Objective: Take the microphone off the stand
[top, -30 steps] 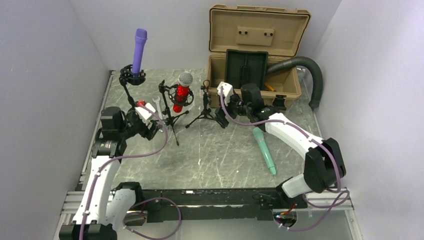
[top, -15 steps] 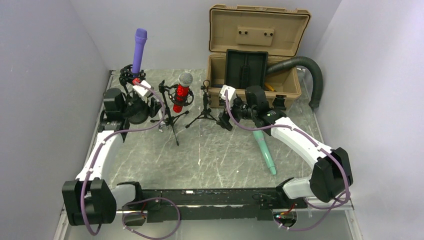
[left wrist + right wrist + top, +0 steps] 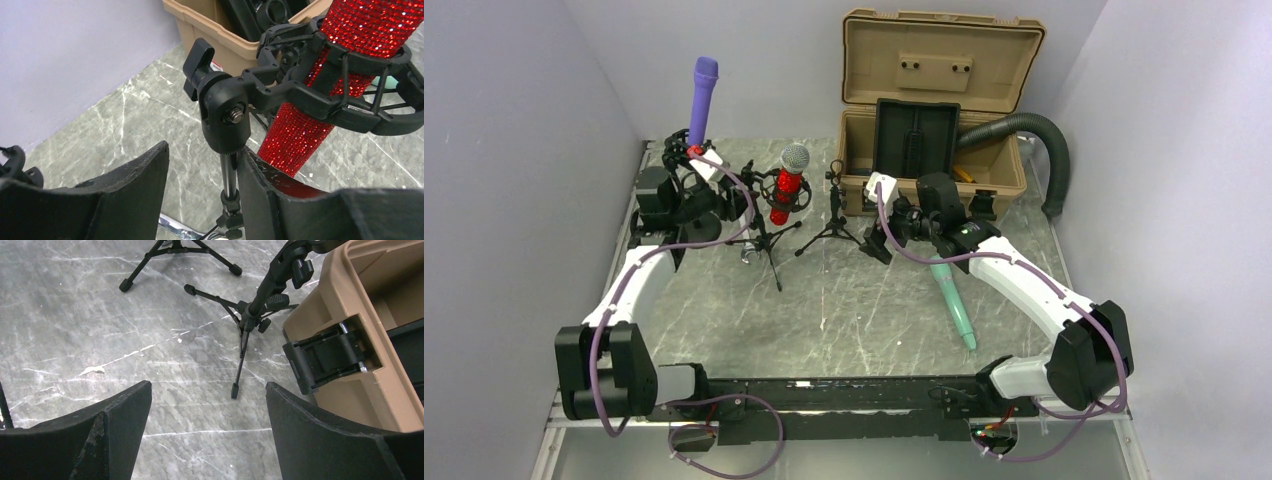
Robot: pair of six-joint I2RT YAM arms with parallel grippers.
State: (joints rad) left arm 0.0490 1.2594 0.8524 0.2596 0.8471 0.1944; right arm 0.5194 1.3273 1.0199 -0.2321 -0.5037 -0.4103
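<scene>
A glittery red microphone (image 3: pixel 786 195) (image 3: pixel 350 65) with a silver head sits in a black shock mount on a tripod stand (image 3: pixel 762 228). My left gripper (image 3: pixel 736 203) (image 3: pixel 202 155) is at the stand's pole (image 3: pixel 228 172), just under the swivel joint. The jaws stand open around the pole, which rests against the right finger (image 3: pixel 265 185), with a gap to the left one. My right gripper (image 3: pixel 876 238) (image 3: pixel 208 390) hangs open over bare table, in front of the case, holding nothing.
A purple microphone (image 3: pixel 702 100) stands in a taller stand at the back left. An empty small tripod (image 3: pixel 834 215) (image 3: pixel 245 315) is beside the open tan case (image 3: pixel 934 130) (image 3: pixel 360 340). A teal microphone (image 3: pixel 952 300) lies on the table. A grey hose (image 3: pixel 1046 150) curls at the right.
My left arm swung back and right, bringing its jaws around the red microphone's stand pole while they narrowed. The right gripper shifted slightly toward the front and stayed open.
</scene>
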